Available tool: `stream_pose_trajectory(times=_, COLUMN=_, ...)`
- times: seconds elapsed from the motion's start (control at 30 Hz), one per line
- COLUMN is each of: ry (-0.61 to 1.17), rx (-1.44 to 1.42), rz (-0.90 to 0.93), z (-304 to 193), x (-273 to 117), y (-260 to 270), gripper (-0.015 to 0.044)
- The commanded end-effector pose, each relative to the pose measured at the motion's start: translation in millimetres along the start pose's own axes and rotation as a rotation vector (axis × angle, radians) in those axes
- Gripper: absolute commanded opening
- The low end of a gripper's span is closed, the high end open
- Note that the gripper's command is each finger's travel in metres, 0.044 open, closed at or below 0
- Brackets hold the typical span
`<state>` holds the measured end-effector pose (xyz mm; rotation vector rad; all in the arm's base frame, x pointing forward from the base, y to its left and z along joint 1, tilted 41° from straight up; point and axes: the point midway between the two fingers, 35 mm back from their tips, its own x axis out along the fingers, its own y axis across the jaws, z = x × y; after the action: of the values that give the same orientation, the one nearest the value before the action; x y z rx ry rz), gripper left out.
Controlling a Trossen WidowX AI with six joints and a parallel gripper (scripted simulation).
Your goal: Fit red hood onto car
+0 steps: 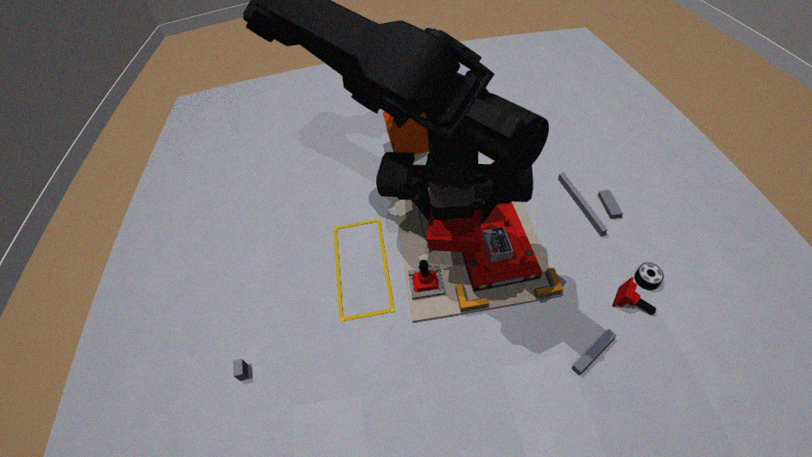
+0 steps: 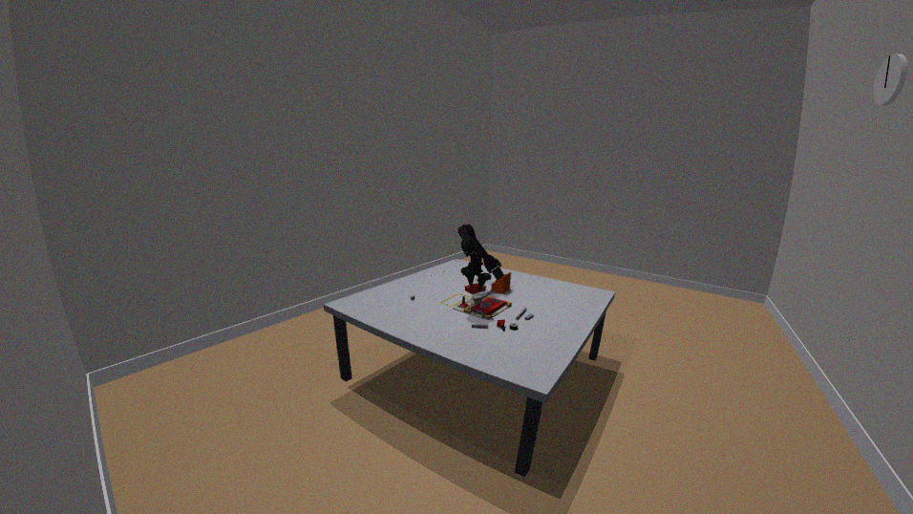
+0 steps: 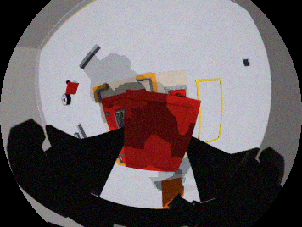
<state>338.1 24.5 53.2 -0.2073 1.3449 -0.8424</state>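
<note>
- While the grey table (image 1: 227, 187) carries everything here, the beige jig plate (image 1: 437, 309) near its middle serves as the landmark for the places below.
- The black arm (image 1: 397, 68) reaches in from the table's far side and ends above the far part of the jig plate.
- The gripper (image 3: 160, 143) stands fairly wide and is clamped on the red hood (image 3: 160, 131), one black finger pressing each side of it.
- The hood hangs above the far-left end of the jig plate, partly over the car chassis (image 1: 499, 264); whether it touches the chassis cannot be told.
- The red car chassis lies lengthwise on the jig plate, with the grey engine block (image 1: 499, 244) on its deck.
- A yellow outlined rectangle (image 1: 363, 269) is marked on the table just left of the jig plate.
- An orange wedge block (image 1: 406, 136) stands beyond the far end of the jig plate, mostly hidden by the arm.
- Orange corner brackets (image 1: 470, 301) hold the chassis at the jig plate's near corners.
- A long grey bar (image 1: 582, 203) and a short grey block (image 1: 610, 203) lie to the right of the jig plate, toward the far side.
- Another grey bar (image 1: 593, 351) lies off the near-right corner of the jig plate.
- A red clamp piece (image 1: 627, 294) and a black-and-white wheel (image 1: 648, 275) sit further right of the jig plate, just beside each other.
- A small red post with a black knob (image 1: 425, 277) stands on the jig plate's near-left corner.
- A small grey cube (image 1: 241, 369) sits well apart, to the near left of the jig plate.
</note>
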Motion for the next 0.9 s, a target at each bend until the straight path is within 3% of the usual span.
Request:
stream_pose_trajectory(times=0.0, ry=-0.001, rx=-0.09, rz=0.003, z=-5.3, x=0.1, y=18.8, gripper=0.0)
stream_pose_trajectory(times=0.6, ry=-0.003, rx=-0.307, rz=-0.007, z=-23.3, x=5.3, y=59.7, gripper=0.0)
stream_pose_trajectory(times=0.87, ry=-0.004, rx=-0.306, rz=-0.008, z=-22.8, x=38.7, y=60.5, gripper=0.0)
